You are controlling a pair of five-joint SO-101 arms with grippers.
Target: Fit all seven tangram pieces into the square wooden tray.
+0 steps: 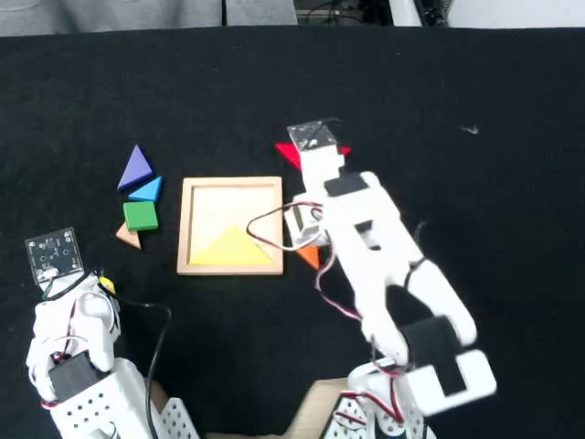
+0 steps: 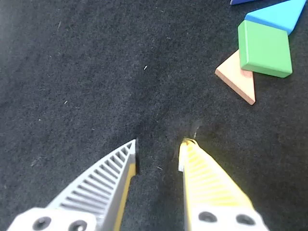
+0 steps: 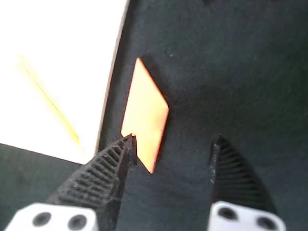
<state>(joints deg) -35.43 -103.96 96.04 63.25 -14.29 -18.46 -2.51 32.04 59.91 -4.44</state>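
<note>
Black table (image 1: pixel 494 183); L end effector (image 2: pixel 159 144) spread; R end effector (image 3: pixel 173 142) spread at orange piece (image 3: pixel 145 113).

square wooden tray (image 1: pixel 186 225): flat, mid black worktop (image 1: pixel 494 201), yellow triangle (image 1: pixel 235 247) inside at near rim | purple triangle (image 1: pixel 136 168), blue triangle (image 1: pixel 146 189), green square (image 1: pixel 140 216), peach triangle (image 1: pixel 128 237): clustered off left rim | red piece (image 1: pixel 289 154), orange parallelogram (image 3: pixel 146 115): off right rim

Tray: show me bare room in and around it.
Bare: the half of the tray beyond the yellow triangle, and the black cloth past its far edge. Crowded: around the green square left of it; right claw and orange piece right of it.
</note>
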